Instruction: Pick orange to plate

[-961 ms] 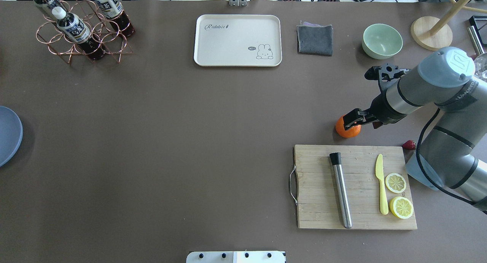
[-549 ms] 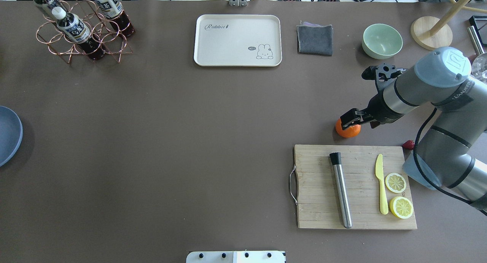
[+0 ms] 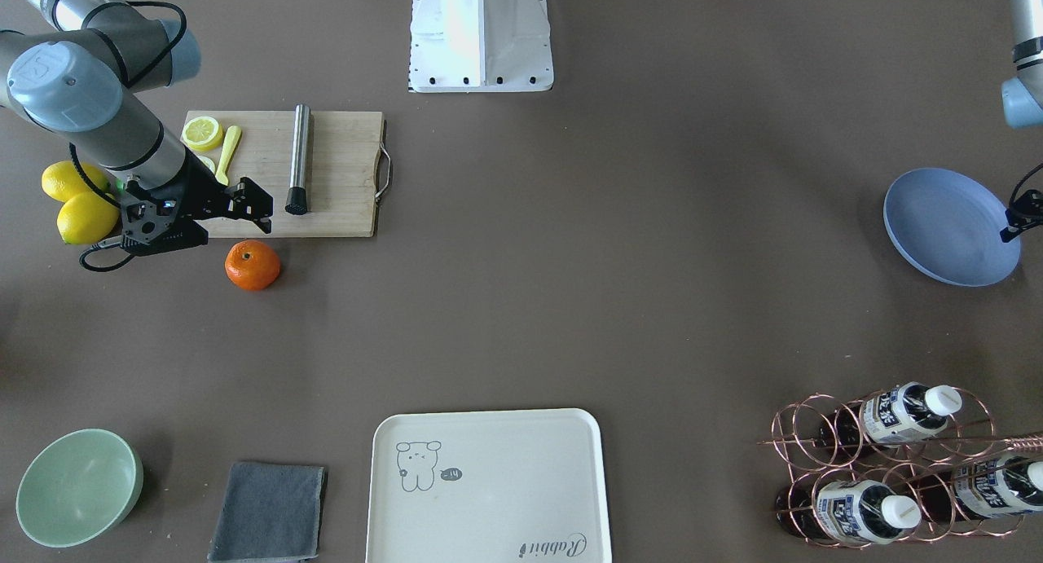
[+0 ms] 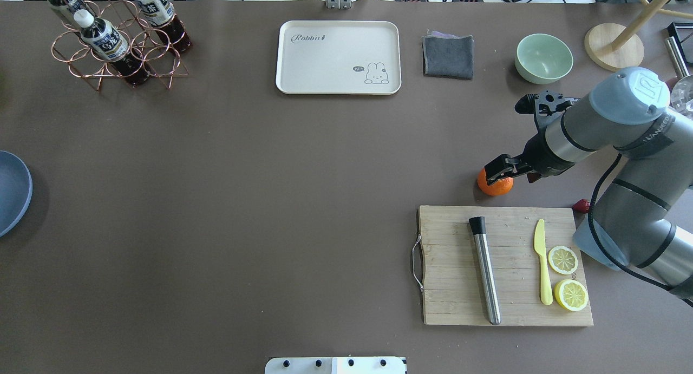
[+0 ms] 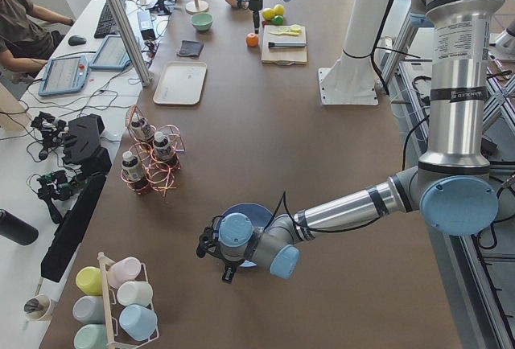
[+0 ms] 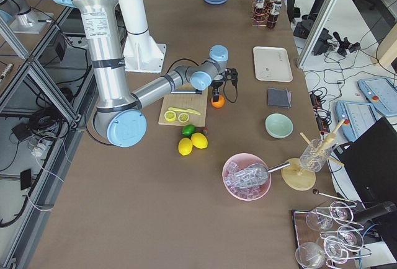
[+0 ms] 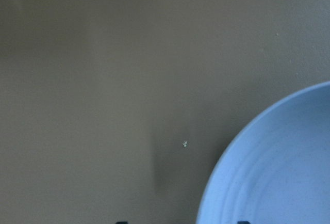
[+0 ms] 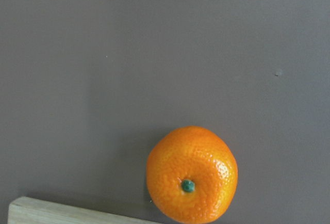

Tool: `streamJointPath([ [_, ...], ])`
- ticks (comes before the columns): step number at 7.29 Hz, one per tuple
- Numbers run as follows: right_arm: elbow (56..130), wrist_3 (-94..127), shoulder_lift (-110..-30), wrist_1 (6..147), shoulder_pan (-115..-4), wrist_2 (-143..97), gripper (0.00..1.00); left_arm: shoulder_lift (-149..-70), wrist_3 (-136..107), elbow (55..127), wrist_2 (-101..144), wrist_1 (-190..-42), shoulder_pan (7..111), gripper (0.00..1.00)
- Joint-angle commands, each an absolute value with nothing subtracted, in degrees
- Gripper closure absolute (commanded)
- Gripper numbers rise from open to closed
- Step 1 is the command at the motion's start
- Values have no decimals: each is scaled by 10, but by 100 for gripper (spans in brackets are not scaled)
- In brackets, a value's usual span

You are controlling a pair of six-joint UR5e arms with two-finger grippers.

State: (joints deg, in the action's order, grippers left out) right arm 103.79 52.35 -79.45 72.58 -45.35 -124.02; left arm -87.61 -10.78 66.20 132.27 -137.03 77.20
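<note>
Wooden board (image 4: pixel 449 266) just beside orange (image 4: pixel 494 188), right gripper (image 4: pixel 499 170) above

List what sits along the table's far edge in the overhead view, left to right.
Dark bottles in a copper wire rack, cream rectangular rabbit-print tray, folded grey cloth, pale green bowl, round wooden stand base.

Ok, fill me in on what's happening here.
The right arm's tool hangs just above the orange, which lies on the table beside the cutting board, not gripped. The plate sits empty at the table's other end, next to the left arm's tool.
</note>
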Motion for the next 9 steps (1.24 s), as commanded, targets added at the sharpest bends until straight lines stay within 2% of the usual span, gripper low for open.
streamJointPath([
  [1,1040,527,-795,726,-454,-1240,1,-875,-107,658,1335,-1370,770,68],
  [2,1038,527,-795,726,-454,-1240,1,-875,-108,657,1336,-1370,770,100],
  [7,1035,527,-792,727,-452,-1240,1,-883,-182,704,1427,-1363,769,100],
  [9,1035,528,-792,727,-451,-1240,1,-890,-346,803,1484,-1363,765,100],
])
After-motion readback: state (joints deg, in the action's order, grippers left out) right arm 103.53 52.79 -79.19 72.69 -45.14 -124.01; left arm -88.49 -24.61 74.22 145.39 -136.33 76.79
